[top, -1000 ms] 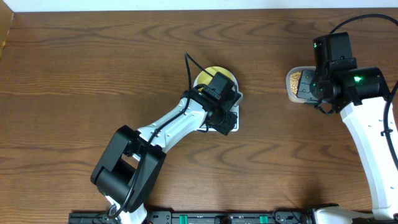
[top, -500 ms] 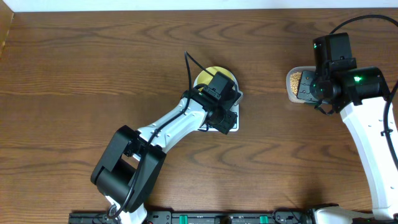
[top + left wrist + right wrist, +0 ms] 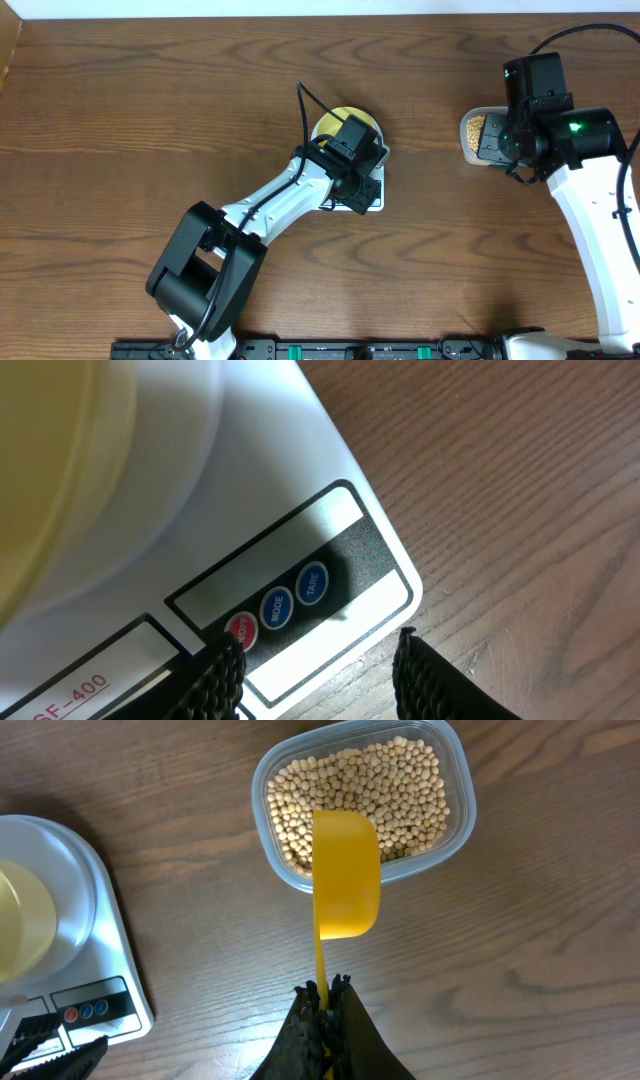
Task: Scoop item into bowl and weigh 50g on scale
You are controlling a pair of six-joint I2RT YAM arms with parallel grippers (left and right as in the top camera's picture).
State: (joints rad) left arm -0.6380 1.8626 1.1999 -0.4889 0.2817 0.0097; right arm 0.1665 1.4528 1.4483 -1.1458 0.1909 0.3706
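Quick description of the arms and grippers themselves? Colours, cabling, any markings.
The left arm and right arm match: white links with black joint housings and black wrists. A thin black cable loops off each. Two green lights glow on the right arm. The left gripper and right gripper are black, with ridged fingers. No markings are legible.
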